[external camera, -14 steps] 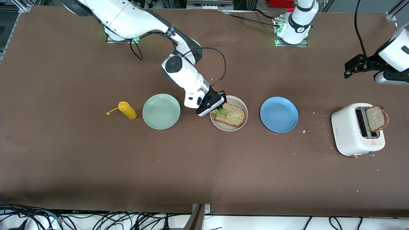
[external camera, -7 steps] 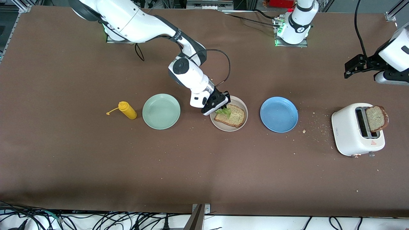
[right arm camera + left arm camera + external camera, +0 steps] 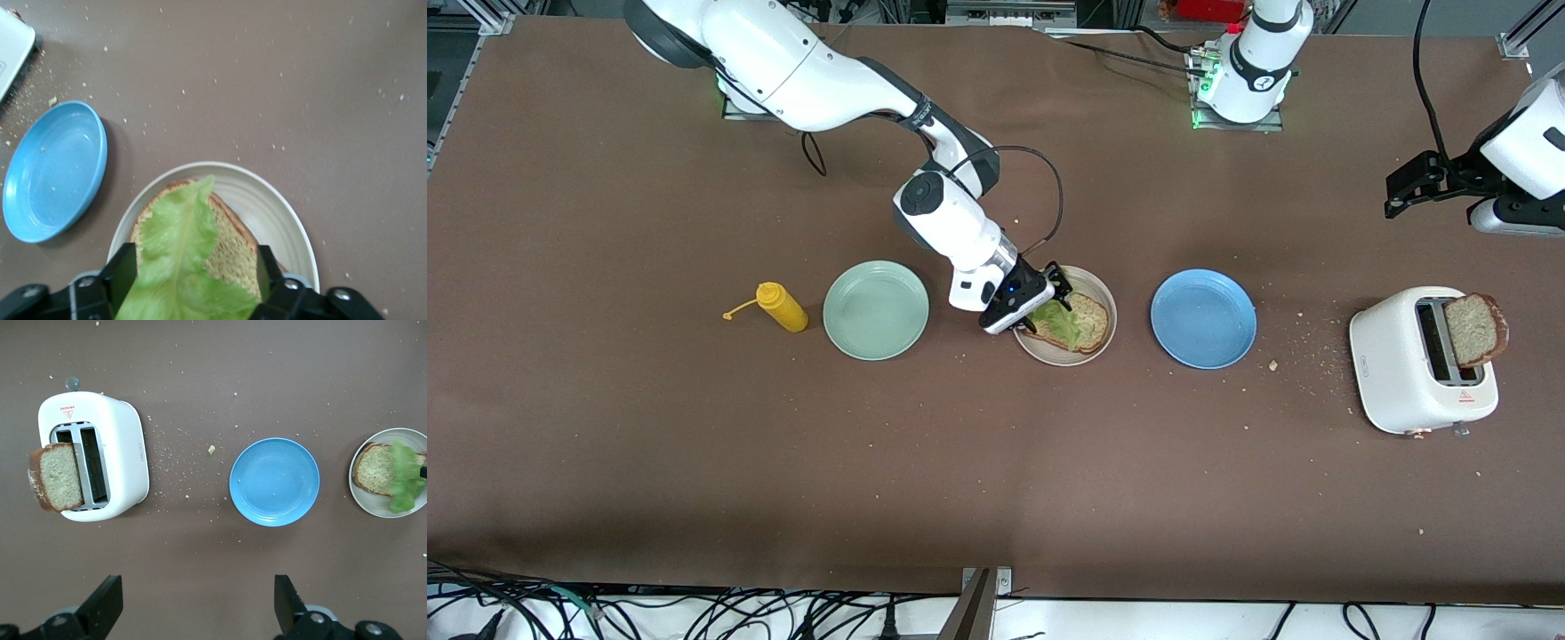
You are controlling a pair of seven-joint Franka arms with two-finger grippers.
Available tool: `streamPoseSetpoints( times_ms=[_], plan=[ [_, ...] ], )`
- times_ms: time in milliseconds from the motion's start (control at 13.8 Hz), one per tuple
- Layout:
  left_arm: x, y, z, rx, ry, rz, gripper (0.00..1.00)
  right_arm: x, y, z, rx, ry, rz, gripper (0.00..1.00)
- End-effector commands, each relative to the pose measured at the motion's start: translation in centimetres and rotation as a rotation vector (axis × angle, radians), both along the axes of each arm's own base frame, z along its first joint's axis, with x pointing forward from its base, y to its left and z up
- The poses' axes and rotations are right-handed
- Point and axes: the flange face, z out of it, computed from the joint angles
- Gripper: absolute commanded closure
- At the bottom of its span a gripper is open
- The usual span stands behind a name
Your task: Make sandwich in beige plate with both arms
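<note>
Under the right gripper [image 3: 1044, 302], fingers spread: ruffled green lettuce leaf [image 3: 179, 257] on speckled brown bread slice [image 3: 1088, 322] in round beige plate [image 3: 1069, 356]. Left gripper [image 3: 199, 607] waits, spread, above brown worktop [image 3: 996, 462].

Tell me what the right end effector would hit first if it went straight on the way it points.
Probably the lettuce leaf, lying on the bread slice in the beige plate under the open right end effector.

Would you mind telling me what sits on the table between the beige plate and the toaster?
The blue plate sits between the beige plate and the toaster, with scattered crumbs on the toaster's side of it. The front view and left wrist view both show it.
</note>
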Motion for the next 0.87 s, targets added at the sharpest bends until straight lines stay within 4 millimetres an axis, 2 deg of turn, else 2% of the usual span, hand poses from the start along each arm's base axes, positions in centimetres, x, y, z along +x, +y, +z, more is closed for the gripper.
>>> streamPoseSetpoints(
  times_ms=[0,145,291,436,509,654,800],
  plan=[
    [-0.2,-0.1,0.8,-0.016,-0.009,0.009,0.0,0.9,0.8,1.1,0.032,-0.02,-0.017,0.0],
    [-0.2,-0.1,0.8,-0.016,-0.009,0.009,0.0,1.1,0.6,1.3,0.032,-0.023,-0.019,0.0],
    [-0.2,-0.1,0.8,-0.016,-0.009,0.009,0.0,1.9,0.0,2.8,0.036,-0.036,-0.029,0.0],
    [-0.2,-0.1,0.7,-0.016,-0.008,0.009,0.0,2.1,-1.6,3.2,-0.025,0.007,-0.025,0.0],
    [-0.2,-0.1,0.7,-0.016,-0.008,0.009,0.0,2.5,-3.1,4.1,-0.098,0.055,-0.016,0.0],
    [-0.2,-0.1,0.7,-0.016,-0.008,0.009,0.0,3.2,-6.9,8.5,-0.277,0.152,0.024,0.0],
    [-0.2,-0.1,0.7,-0.016,-0.008,0.009,0.0,3.0,-10.5,12.2,-0.399,0.229,0.03,0.0]
  ],
)
